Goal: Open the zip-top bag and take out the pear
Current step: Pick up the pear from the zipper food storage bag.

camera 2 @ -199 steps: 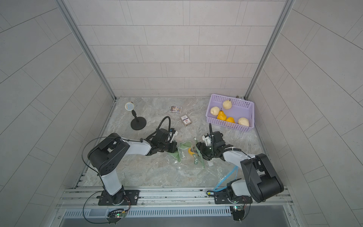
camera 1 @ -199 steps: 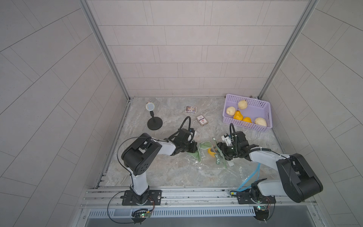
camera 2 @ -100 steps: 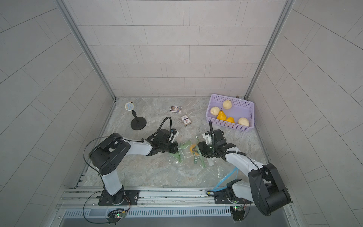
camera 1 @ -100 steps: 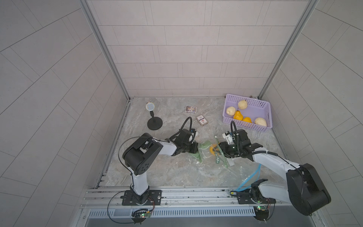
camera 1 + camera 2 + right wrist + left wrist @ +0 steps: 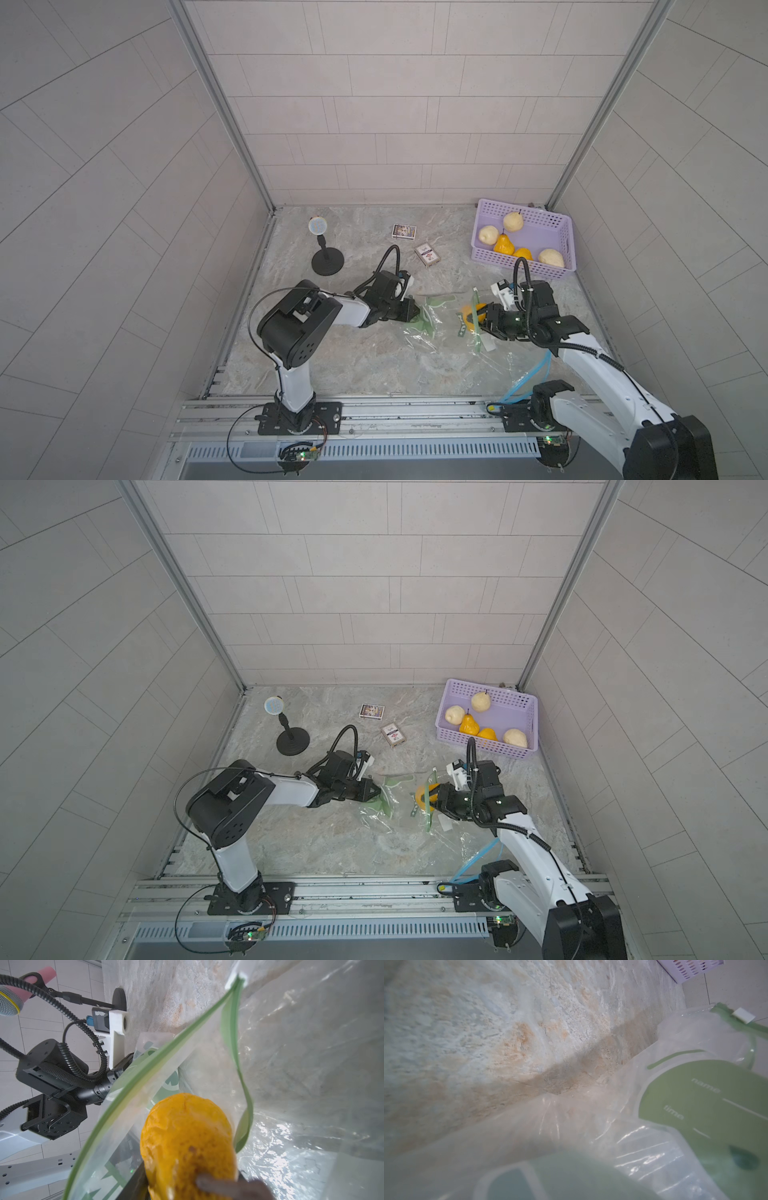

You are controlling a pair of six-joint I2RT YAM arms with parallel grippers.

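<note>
My left tool (image 5: 417, 313) is pressed together on the left end of the zip-top bag (image 5: 432, 334), flat on the table (image 5: 353, 365). My right tool (image 5: 482, 321) pinches the orange pear (image 5: 468, 318), sitting in the bag's open mouth.

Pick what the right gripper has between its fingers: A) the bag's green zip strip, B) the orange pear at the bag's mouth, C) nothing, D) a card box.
B: the right wrist view shows the right gripper closed on the pear, between the parted green strips of the bag.
</note>
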